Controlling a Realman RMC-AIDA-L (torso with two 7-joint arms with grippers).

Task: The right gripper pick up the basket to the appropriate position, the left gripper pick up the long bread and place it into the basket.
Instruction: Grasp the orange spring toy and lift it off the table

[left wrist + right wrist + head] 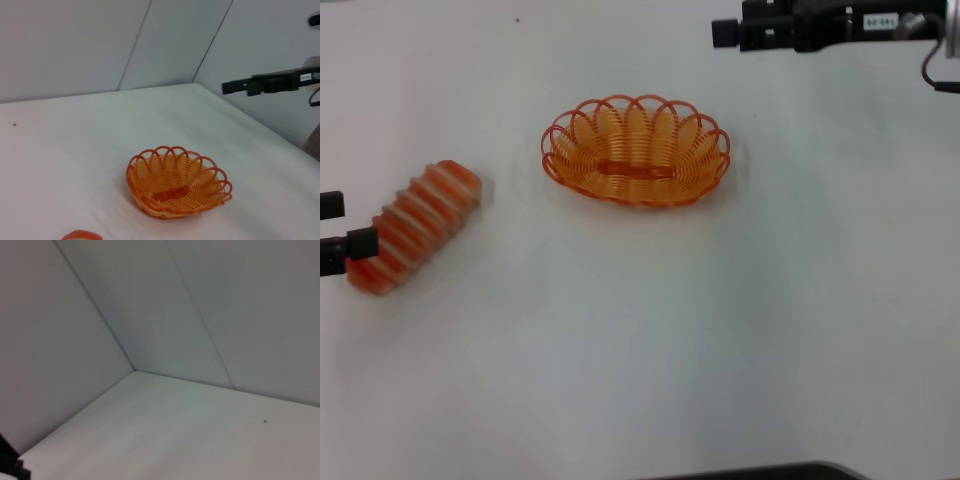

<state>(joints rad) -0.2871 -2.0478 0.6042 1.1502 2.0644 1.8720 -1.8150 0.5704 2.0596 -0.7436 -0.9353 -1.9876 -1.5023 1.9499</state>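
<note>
The oval orange basket (635,150) stands empty on the white table (670,330), toward the back middle; it also shows in the left wrist view (177,187). The long bread (415,225), orange-red with pale stripes, lies slanted at the left, and only its top edge shows in the left wrist view (81,235). My left gripper (358,224) is at the left edge, open, with its fingers above the bread's near end, not touching it. My right gripper (725,33) hovers at the back right, apart from the basket and holding nothing; it also shows in the left wrist view (234,87).
White walls enclose the table's back and sides (150,315). A small dark speck (517,19) marks the far table. A dark curved edge (750,472) sits at the bottom of the head view. Bare table lies between the bread and the basket.
</note>
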